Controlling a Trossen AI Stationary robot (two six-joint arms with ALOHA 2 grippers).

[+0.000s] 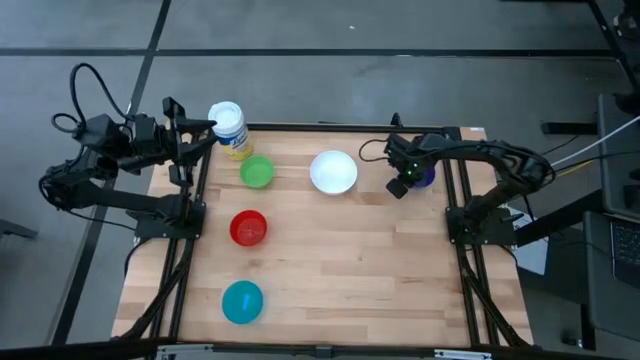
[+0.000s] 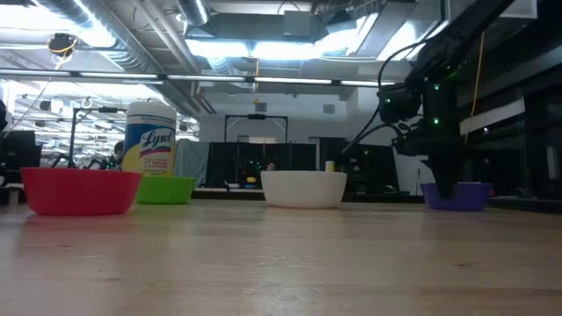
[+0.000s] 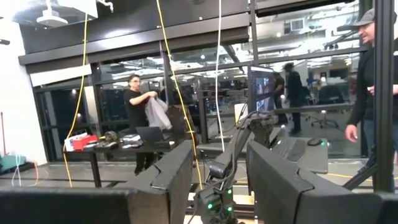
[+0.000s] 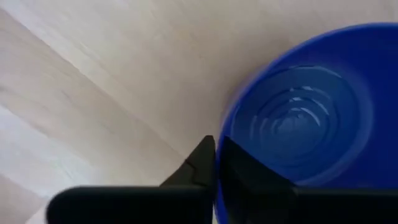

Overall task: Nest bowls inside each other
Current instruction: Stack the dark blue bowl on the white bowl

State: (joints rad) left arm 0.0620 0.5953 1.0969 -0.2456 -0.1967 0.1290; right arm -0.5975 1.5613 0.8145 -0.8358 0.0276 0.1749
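Five bowls stand on the wooden table (image 1: 330, 280), each resting on its base: green (image 1: 257, 171), white (image 1: 333, 171), red (image 1: 248, 228), teal (image 1: 242, 302) and dark blue (image 1: 424, 178). My right gripper (image 1: 402, 184) points down at the near-left edge of the dark blue bowl (image 4: 305, 124) and is shut on its rim. My left gripper (image 3: 221, 180) is open, raised at the table's far left corner beside the jar, with nothing between its fingers. My right gripper pinches the dark blue bowl's rim (image 4: 219, 144) between its two fingers, one finger (image 4: 198, 163) outside the wall and the other (image 4: 255, 174) inside the hollow. The fingers come from above, pointing down. The bowl (image 2: 457, 196) stands upright with its base on the table.
A white-lidded jar with a yellow label (image 1: 228, 128) stands at the far left corner, just behind the green bowl. Bare wood lies across the table's middle and near right. People show in the room beyond the table in the left wrist view.
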